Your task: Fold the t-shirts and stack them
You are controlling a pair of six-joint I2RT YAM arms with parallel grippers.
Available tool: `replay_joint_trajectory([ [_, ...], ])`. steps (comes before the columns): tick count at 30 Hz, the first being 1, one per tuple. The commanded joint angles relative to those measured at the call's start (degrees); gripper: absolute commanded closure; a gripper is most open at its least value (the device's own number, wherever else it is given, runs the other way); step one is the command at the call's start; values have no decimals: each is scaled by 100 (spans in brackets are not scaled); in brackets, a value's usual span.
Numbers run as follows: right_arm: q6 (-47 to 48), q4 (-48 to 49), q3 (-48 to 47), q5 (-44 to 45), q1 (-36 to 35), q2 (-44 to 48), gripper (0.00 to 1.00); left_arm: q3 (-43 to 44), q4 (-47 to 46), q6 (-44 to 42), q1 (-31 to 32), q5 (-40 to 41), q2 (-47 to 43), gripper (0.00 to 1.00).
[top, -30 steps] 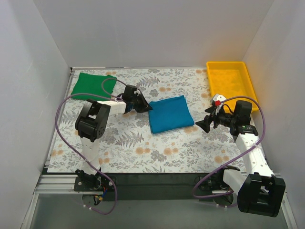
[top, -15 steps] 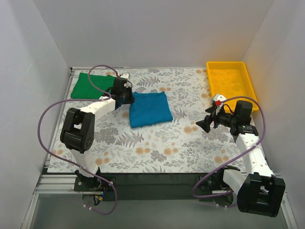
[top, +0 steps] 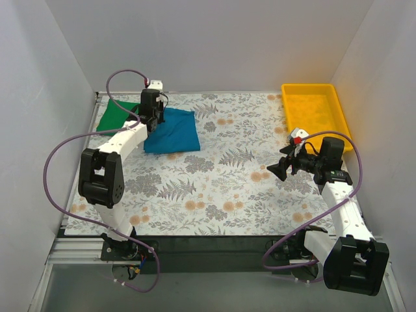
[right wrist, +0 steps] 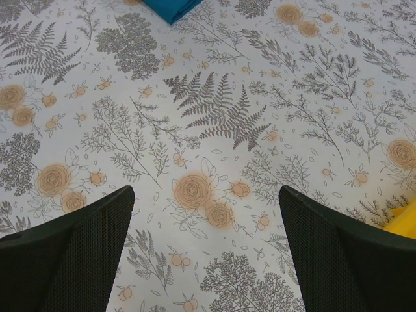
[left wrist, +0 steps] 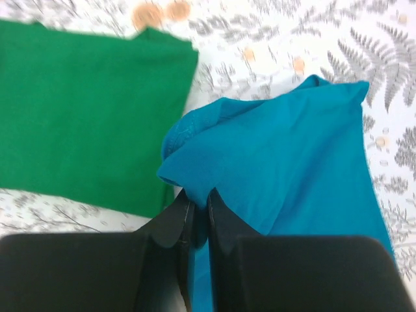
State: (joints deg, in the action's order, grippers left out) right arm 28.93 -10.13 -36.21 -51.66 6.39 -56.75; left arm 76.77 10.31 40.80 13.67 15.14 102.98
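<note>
- Your left end effector [left wrist: 197, 195] is pinched shut on the teal-blue t-shirt [top: 172, 130]. Its two fingers almost meet, with a fold of cloth caught between them.
- The teal-blue t-shirt lies folded at the far left of the desk [top: 227, 188]. Its left edge is bunched and lifted where you grip it.
- In the left wrist view that bunched corner sits over the right edge of the green t-shirt [top: 116, 116].
- The green t-shirt lies flat and folded in the far left corner.
- Your right end effector [right wrist: 207, 195] hangs wide open above the bare floral cover on the right side. It holds nothing and is well apart from both shirts.
- The yellow tray [top: 309, 86] sits in the far right corner, beyond your right arm.
</note>
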Motion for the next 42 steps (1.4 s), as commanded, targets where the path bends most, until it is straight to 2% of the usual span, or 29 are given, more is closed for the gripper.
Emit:
replay_joint_trajectory([
  [1, 52, 11, -185, -213, 29, -20, 2, 452, -257, -554, -14, 569, -103, 100],
  [7, 69, -94, -246, -213, 29, -99, 2, 1015, -345, -906, -171, 1017, 266, 100],
  [26, 87, -323, -422, -371, 29, -363, 2, 2289, -477, -1486, -646, 1272, 1163, 100],
  [36, 87, -349, -449, -415, 29, -477, 2, 2562, -609, -1434, -919, 1290, 1427, 100],
  [42, 87, -367, -466, -406, 29, -495, 2, 2168, -643, -1259, -919, 738, 1033, 100],
])
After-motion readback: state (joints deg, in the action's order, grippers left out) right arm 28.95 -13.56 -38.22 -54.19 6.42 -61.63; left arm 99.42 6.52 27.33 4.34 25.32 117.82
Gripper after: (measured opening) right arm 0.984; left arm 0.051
